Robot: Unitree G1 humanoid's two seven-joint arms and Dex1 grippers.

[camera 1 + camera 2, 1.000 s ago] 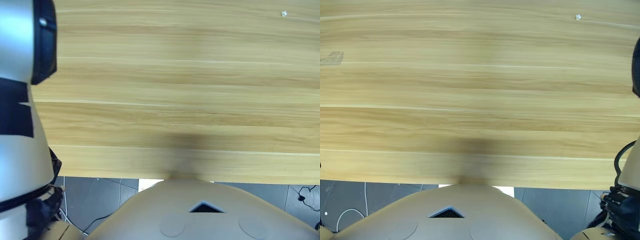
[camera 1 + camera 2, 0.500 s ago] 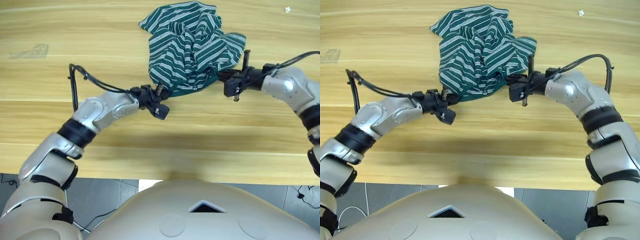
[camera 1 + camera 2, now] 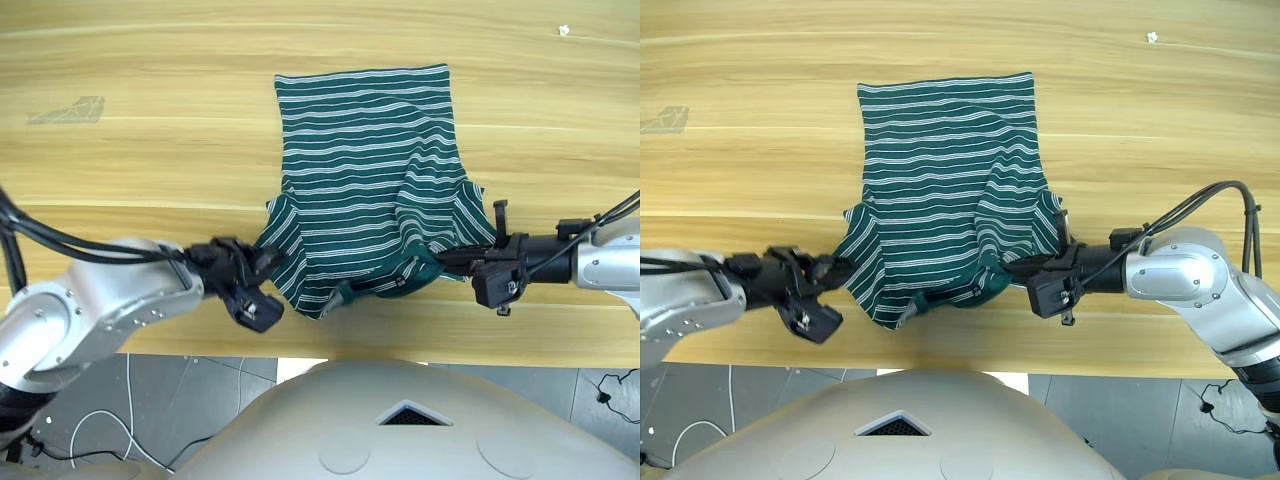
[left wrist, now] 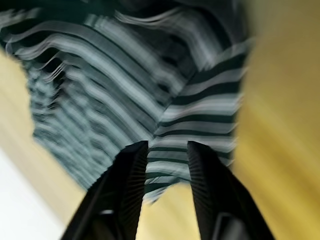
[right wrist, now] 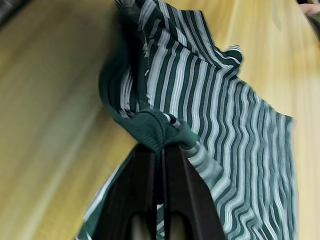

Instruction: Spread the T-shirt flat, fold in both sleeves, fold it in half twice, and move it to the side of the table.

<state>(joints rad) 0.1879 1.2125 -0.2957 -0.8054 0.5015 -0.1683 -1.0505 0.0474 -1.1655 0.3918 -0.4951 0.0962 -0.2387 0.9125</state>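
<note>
A green T-shirt (image 3: 365,170) with white stripes lies stretched out on the wooden table (image 3: 150,160), its straight hem on the far side and its collar end bunched near the front edge. My left gripper (image 3: 262,262) is at the shirt's near left corner, and striped cloth runs between its fingers (image 4: 132,165) in the left wrist view. My right gripper (image 3: 440,262) is at the near right side. In the right wrist view its fingers (image 5: 172,170) are shut on the ribbed collar (image 5: 152,130).
The table's front edge (image 3: 150,345) runs just below both grippers, with grey floor and cables beyond it. A faint grey mark (image 3: 68,110) lies at the far left and a small white speck (image 3: 563,30) at the far right.
One second ago the table showed no shirt. Half a second ago the shirt lay crumpled farther back. Both grippers have since come toward the front edge, and the shirt now lies drawn out long.
</note>
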